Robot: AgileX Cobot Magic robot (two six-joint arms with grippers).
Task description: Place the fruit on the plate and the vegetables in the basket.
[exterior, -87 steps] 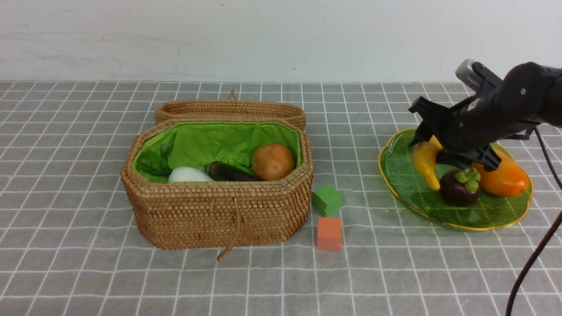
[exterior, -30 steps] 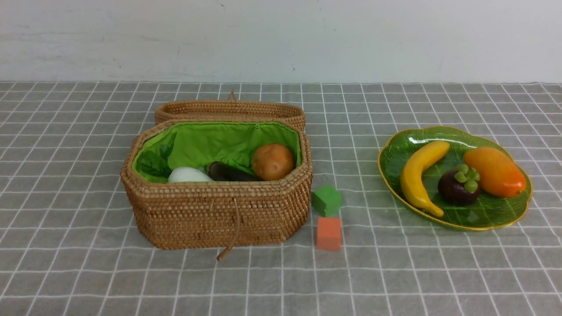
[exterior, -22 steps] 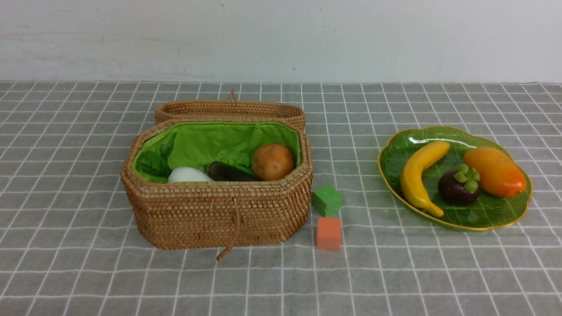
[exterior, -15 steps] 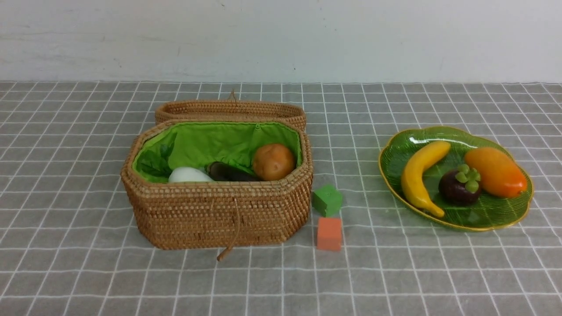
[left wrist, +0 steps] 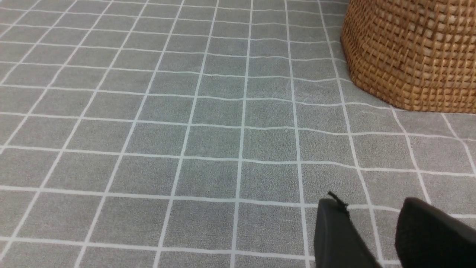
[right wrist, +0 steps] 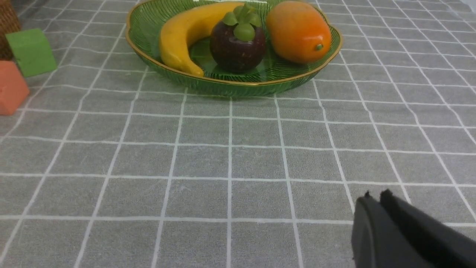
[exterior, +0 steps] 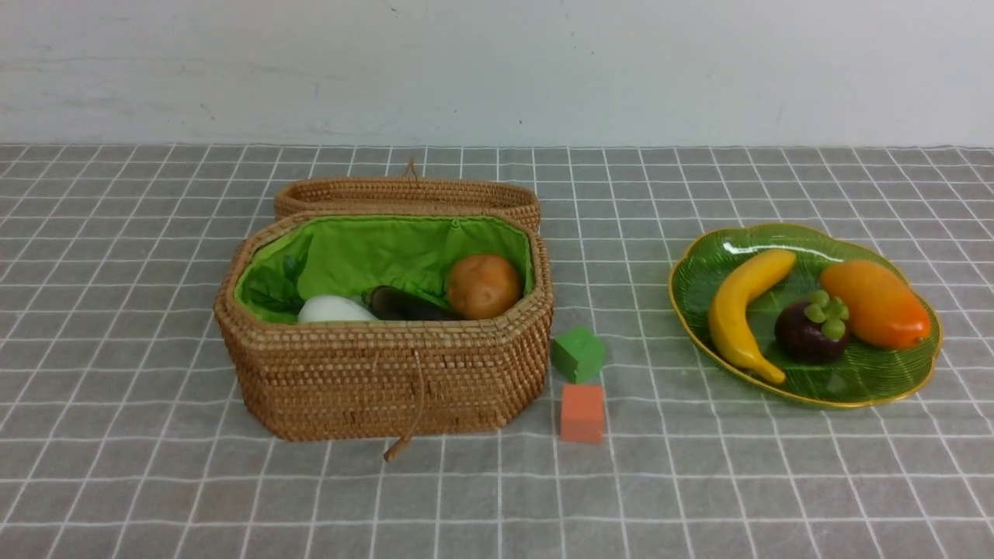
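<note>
While both arms sit back from the goods, the banana (exterior: 738,314), mangosteen (exterior: 813,331) and mango (exterior: 877,303) lie on the plate (exterior: 854,380) at three o'clock. Radish (exterior: 334,310), eggplant (exterior: 404,305) and potato (exterior: 483,286) rest in the basket (exterior: 384,373) at nine. The right gripper (right wrist: 376,199) is clenched empty; the left gripper (left wrist: 372,208) hangs parted over bare cloth (left wrist: 186,130).

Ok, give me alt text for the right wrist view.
A green glass plate on a grey checked tablecloth holds a banana, a mangosteen and a mango. The right gripper, jaws shut and empty, sits in the near corner.
</note>
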